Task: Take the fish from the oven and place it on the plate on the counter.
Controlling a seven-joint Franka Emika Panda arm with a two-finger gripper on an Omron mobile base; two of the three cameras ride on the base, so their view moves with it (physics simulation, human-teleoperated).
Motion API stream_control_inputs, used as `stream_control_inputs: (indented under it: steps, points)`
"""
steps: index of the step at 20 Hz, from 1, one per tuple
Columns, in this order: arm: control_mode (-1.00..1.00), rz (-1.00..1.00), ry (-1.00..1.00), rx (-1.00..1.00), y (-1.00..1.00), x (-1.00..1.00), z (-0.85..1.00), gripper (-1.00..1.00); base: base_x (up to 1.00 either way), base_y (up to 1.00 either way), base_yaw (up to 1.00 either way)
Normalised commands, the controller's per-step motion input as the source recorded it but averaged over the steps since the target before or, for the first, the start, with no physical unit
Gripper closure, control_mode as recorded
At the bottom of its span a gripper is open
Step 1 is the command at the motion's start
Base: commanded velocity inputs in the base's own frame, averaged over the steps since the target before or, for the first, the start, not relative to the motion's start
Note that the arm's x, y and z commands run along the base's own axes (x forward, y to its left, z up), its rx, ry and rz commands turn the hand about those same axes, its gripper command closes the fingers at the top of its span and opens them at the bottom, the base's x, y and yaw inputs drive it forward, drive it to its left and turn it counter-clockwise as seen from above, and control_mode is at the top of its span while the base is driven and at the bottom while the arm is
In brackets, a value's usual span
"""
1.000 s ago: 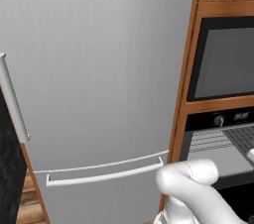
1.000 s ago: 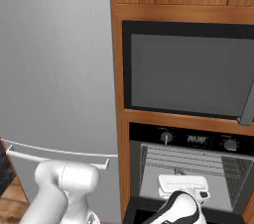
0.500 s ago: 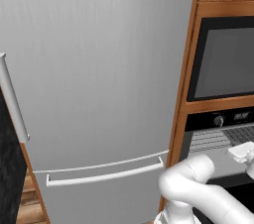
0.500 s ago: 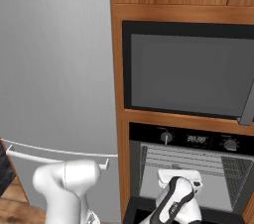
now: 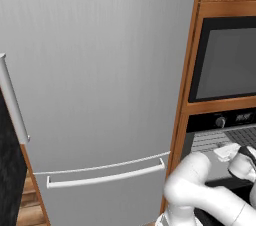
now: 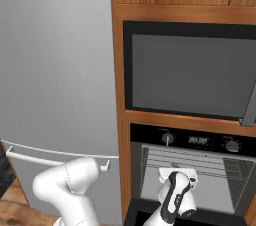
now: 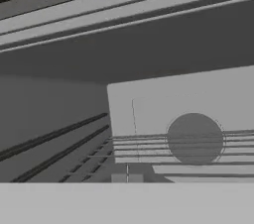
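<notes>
Oven (image 6: 200, 180) open; tool (image 6: 176, 174) fully closed at its mouth.

Built-in oven (image 6: 192, 170) under a black control strip, door dropped open, grey ribbed cavity and wire rack (image 6: 200, 166) exposed inside.

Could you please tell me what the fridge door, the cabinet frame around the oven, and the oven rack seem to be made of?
Fridge door: looks like brushed metal or grey-painted steel, smooth with a soft sheen.
Cabinet frame: wood or wood veneer, warm brown with visible grain.
Oven rack: apparently thin metal wire, seen as pale parallel bars inside the open oven.
</notes>
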Motion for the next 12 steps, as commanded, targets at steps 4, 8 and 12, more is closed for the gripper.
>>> stream_control_inputs:
  steps: [4,8,12]
  points:
    - [-1.00,0.00,0.00,-0.05,-0.23,0.89,-0.82,1.00,0.00,0.00,0.00]
    - [-1.00,0.00,0.01,-0.06,-0.45,0.82,-0.85,1.00,0.00,0.00,0.00]
    - [-1.00,0.00,0.02,-0.11,-0.27,0.42,-1.00,1.00,0.00,0.00,0.00]
